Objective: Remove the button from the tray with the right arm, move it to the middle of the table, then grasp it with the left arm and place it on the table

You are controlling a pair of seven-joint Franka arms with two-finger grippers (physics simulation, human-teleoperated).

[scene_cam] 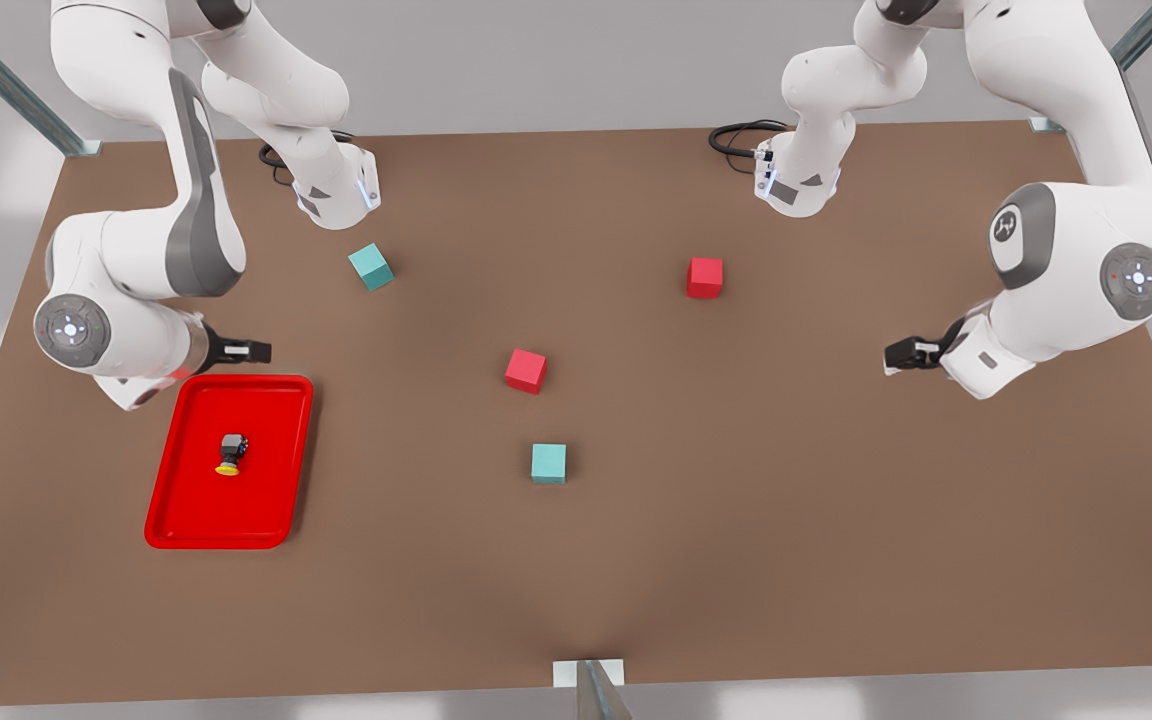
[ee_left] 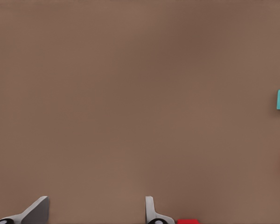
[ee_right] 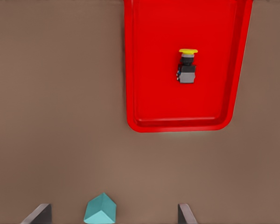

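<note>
button [scene_cam: 230, 454] lies on its side mid-tray [scene_cam: 176, 500], open table [scene_cam: 786, 520] all around, cubes well apart, right gripper [scene_cam: 254, 351] fingers spread by the tray's far rim, left gripper [scene_cam: 898, 356] spread too.

I see even, soft light across the brown surface [scene_cam: 636, 560], bright enough throughout, with no harsh glare. Shadows are faint: a slight dark edge beside each red cube [scene_cam: 526, 370] and teal cube [scene_cam: 549, 463]. The white arms carry gentle highlights from above. Both wrist views look slightly soft, the surface [ee_left: 130, 93] smooth and textureless. The red tray [ee_right: 140, 93] shows saturated and flat.
</note>
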